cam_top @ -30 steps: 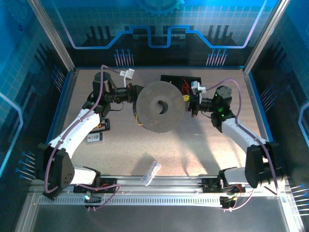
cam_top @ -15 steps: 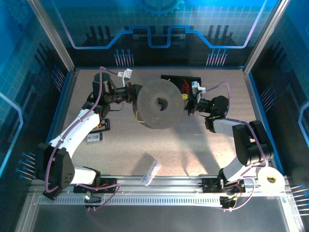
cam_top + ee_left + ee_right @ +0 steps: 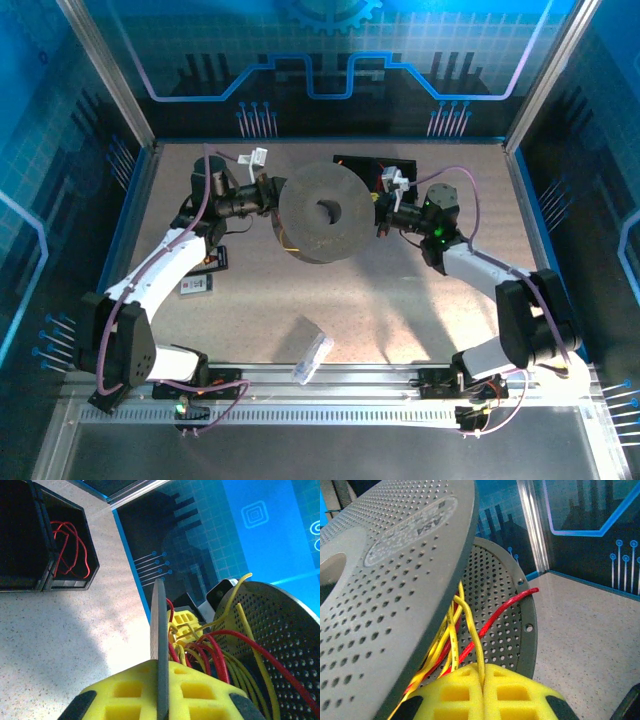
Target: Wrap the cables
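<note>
The grey perforated spool [image 3: 325, 213] hangs tilted over the middle of the table between both arms. My left gripper [image 3: 272, 194] is shut on the thin edge of one spool flange [image 3: 160, 630], its yellow pads [image 3: 125, 692] on either side of it. Yellow and red cables [image 3: 220, 660] bunch between the two flanges. My right gripper [image 3: 384, 216] is at the spool's right side. In the right wrist view this gripper [image 3: 483, 671] is shut on a yellow cable [image 3: 474, 640] that runs up into the spool; a red cable [image 3: 495, 615] crosses the lower flange [image 3: 507, 605].
A black box [image 3: 370, 168] behind the spool holds more red cables [image 3: 70, 550]. A small dark device [image 3: 197, 284] and a clear plastic piece [image 3: 312, 356] lie on the table in front. Blue walls [image 3: 70, 150] close in the sides and back.
The right arm has swung, carrying its wrist up and left toward the spool. The spool has shifted slightly toward the back. Both grippers have stayed shut.
</note>
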You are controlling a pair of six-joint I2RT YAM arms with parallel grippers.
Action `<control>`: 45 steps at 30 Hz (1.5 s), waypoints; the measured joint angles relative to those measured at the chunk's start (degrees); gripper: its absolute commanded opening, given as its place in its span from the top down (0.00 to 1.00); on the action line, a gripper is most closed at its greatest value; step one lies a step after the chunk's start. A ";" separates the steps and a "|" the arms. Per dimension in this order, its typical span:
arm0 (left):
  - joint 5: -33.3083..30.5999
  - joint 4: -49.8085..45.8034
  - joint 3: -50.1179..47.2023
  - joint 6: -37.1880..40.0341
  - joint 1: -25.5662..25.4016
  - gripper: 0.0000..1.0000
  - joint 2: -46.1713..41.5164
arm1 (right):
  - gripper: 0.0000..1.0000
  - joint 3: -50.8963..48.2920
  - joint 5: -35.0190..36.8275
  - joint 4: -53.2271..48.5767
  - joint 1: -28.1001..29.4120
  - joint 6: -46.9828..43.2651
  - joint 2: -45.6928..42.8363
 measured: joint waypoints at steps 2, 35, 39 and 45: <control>0.02 0.66 -0.48 -0.02 0.00 1.00 0.02 | 1.00 0.00 1.18 -2.10 0.24 -0.50 -1.29; -3.15 -4.09 -3.50 0.92 0.61 1.00 -4.63 | 0.34 -7.45 17.59 -2.29 8.96 -0.92 -12.22; -3.54 -7.21 -3.50 1.75 -0.70 1.00 -6.43 | 0.26 -10.27 15.67 -6.16 7.93 -2.67 -16.61; -9.53 -6.05 -1.79 7.23 -1.44 1.00 -8.96 | 0.17 -15.85 8.74 -14.38 6.78 -1.14 -22.16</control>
